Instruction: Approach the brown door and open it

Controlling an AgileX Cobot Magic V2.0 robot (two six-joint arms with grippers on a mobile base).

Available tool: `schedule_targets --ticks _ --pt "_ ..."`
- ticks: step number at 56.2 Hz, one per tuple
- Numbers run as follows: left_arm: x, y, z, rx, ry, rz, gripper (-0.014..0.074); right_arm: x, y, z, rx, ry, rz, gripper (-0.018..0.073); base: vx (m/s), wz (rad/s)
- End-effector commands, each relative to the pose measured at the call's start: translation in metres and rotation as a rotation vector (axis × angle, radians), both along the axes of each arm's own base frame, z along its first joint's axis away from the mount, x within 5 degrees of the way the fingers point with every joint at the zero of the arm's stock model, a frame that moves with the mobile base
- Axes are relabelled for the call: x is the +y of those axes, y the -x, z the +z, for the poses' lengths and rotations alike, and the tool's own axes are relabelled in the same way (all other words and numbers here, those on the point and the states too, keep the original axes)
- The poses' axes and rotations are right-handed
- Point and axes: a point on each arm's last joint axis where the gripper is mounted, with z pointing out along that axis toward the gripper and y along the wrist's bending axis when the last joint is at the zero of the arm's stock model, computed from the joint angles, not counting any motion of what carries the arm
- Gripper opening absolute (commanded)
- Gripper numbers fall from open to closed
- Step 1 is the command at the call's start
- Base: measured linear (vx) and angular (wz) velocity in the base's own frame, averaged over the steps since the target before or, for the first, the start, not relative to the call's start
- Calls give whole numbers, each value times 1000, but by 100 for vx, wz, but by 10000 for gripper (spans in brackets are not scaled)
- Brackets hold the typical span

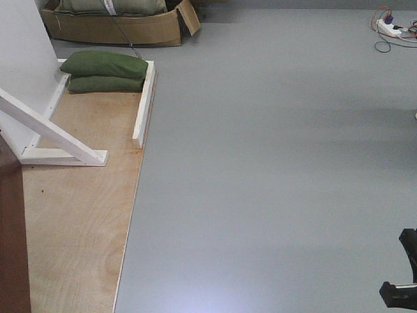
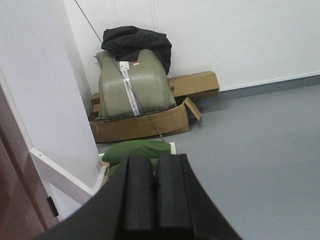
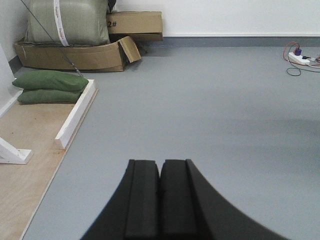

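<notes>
Only a strip of the brown door shows: a dark reddish-brown edge (image 1: 12, 241) at the bottom left of the front view, and a slice (image 2: 15, 200) at the lower left of the left wrist view, with a black hinge beside it. Its handle and lock plate are out of view. My left gripper (image 2: 155, 159) is shut and empty, held in the air to the right of the door edge. My right gripper (image 3: 160, 162) is shut and empty over the grey floor. A black part of the right arm (image 1: 404, 280) shows at the front view's lower right.
A white panel with white frame braces (image 1: 52, 134) stands on a plywood base (image 1: 78, 222). Two green sandbags (image 1: 107, 72) lie at its far end. A cardboard box (image 1: 117, 26) with a grey-green sack (image 2: 132, 82) sits by the wall. A power strip with cables (image 1: 391, 29) lies far right.
</notes>
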Motion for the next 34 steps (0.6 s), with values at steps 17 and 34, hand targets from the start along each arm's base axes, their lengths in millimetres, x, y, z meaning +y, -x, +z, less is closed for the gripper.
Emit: schedule_targets --ticks 17,34 --pt "1 2 14 -92 13 9 -6 -1 -2 6 -78 7 -5 0 0 0" --pt "1 34 143 -340 -87 21 -6 -1 -2 6 -78 7 -5 0 0 0"
